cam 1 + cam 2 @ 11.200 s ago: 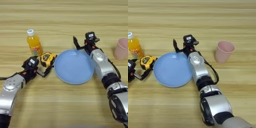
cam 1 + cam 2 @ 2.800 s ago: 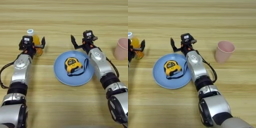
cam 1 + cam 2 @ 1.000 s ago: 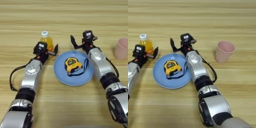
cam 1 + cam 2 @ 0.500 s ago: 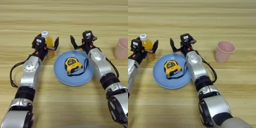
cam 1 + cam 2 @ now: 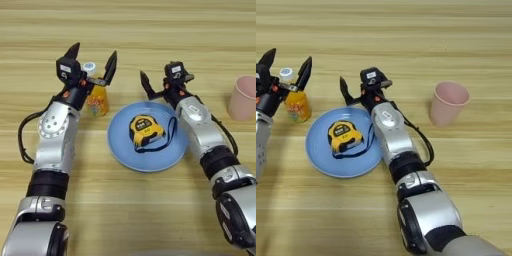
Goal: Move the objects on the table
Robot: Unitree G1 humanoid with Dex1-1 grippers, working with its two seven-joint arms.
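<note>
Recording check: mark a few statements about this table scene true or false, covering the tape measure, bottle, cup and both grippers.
1. The tape measure lies on the blue plate. True.
2. The pink cup is tipped over. False: it stands upright.
3. The left gripper is open above the orange-drink bottle. True.
4. The right gripper holds the cup. False: it is at the plate's far rim, away from the cup.

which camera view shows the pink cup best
The right eye view: the whole pink cup stands clear on the table, rim and open mouth visible. In the left eye view it sits at the right edge, partly cut off.
</note>
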